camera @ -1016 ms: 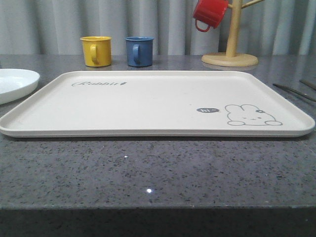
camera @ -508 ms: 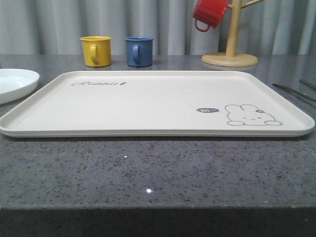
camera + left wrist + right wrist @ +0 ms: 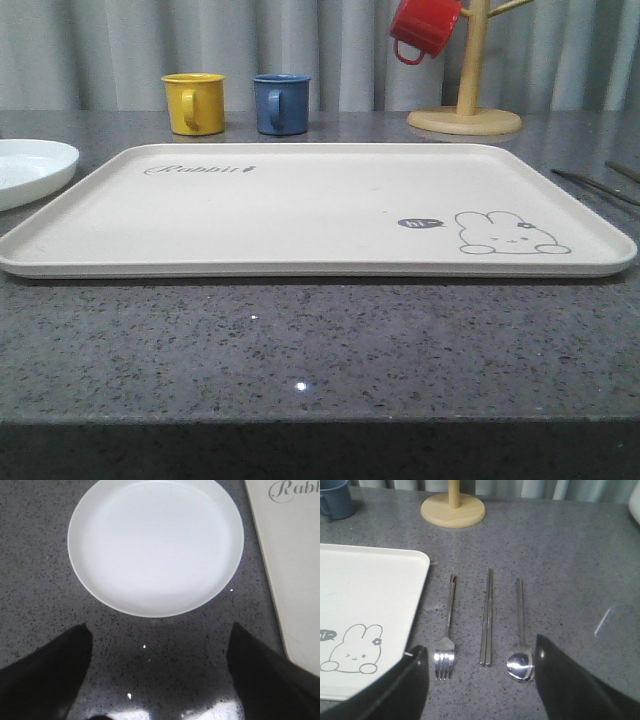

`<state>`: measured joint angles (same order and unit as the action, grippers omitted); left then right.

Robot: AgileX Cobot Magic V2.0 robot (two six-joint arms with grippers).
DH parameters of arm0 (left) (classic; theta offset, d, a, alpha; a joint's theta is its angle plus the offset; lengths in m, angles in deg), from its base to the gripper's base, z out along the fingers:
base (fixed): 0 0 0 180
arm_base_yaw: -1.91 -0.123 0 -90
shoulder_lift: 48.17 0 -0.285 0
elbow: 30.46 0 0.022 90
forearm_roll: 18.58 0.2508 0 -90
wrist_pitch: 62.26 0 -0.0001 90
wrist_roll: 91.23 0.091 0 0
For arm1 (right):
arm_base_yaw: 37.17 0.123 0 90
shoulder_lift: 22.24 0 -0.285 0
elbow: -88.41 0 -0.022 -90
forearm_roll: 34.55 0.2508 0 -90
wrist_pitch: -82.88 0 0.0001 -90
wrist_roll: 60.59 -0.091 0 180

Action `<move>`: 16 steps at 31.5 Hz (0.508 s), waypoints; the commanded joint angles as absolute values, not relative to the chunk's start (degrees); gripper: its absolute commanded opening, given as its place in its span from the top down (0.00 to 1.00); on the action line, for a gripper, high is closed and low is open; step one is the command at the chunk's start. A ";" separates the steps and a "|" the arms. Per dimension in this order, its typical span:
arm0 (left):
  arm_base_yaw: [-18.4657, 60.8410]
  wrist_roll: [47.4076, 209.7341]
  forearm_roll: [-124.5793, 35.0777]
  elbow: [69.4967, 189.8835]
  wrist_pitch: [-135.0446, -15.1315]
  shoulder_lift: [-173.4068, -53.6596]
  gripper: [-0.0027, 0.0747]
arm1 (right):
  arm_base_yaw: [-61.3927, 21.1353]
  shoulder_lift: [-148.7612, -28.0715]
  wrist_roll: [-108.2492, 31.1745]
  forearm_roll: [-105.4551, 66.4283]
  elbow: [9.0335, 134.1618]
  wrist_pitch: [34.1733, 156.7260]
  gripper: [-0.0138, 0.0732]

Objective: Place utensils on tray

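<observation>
front view gives us the grey speckled table (image 3: 320, 350) first, and on it the tray (image 3: 300, 215), cream and rectangular with a low rim, a "rabbit" script near its far left corner and a grey rabbit drawing near its front right corner. nothing lies on the tray surface that we can see. just left of the tray sits the white plate (image 3: 30, 170), near it but not touching. behind the tray we see a wooden mug stand (image 3: 466, 110) with a red mug (image 3: 425, 28) hanging from it, then a yellow mug (image 3: 195, 103) and a blue mug (image 3: 281, 103) standing upright side by side.

in the right wrist view we find the utensils on the table just beside the tray's right edge, apart from it: the fork (image 3: 446, 640) nearest the tray, the chopsticks (image 3: 487, 617) in the middle lying tight together, and the spoon (image 3: 521, 650) farthest out. all three lie parallel and apart from one another. the right gripper (image 3: 480, 690) hangs over their near ends with its jaws spread wide, holding nothing.

in the left wrist view the left gripper (image 3: 157, 675) hovers above the table beside the plate, its jaws also spread wide and bare.
</observation>
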<state>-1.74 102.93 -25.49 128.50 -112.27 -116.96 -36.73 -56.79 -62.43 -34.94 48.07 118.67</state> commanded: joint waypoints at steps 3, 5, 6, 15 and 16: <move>-9.92 112.50 -38.68 135.38 -110.99 -124.94 0.26 | -37.10 -57.48 -61.92 -35.71 49.86 114.87 0.28; -12.94 112.62 -38.93 137.42 -111.44 -128.98 0.26 | -37.10 -57.48 -61.92 -35.71 49.86 114.87 0.28; -14.15 112.62 -38.93 138.64 -111.44 -131.05 0.26 | -37.10 -57.48 -61.92 -35.71 49.86 114.87 0.28; -15.62 112.62 -39.64 146.58 -112.21 -147.25 0.26 | -37.10 -57.48 -61.92 -35.71 49.86 114.93 0.28; -15.62 112.62 -39.64 147.42 -112.31 -148.60 0.26 | -37.10 -57.48 -61.92 -35.71 49.86 114.93 0.28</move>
